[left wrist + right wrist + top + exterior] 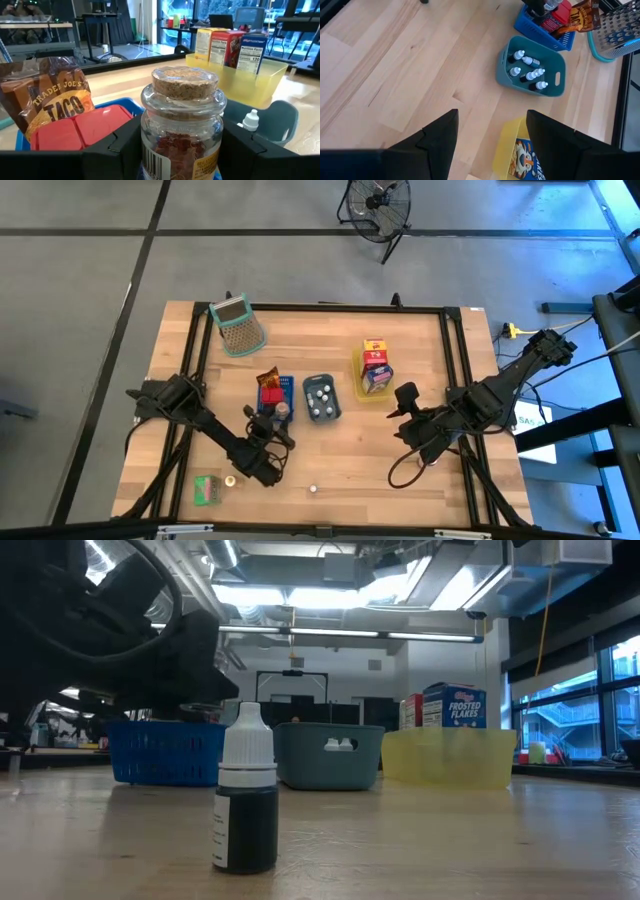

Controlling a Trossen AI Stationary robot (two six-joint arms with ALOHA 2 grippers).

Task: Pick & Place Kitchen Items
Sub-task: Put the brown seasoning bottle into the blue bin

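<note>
The left gripper [182, 150] is closed around the jar [184, 125], which stands upright between its fingers at the lower centre of the frame, directly over the blue tray [274, 394]. The drop is therefore straight down. The right gripper [490, 137] hangs open above bare table [350, 450], nearer the yellow tray [358, 372]

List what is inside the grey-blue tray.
The grey-blue tray holds six small white-capped dropper bottles, lying loosely. Anything beneath them is hidden.
</note>
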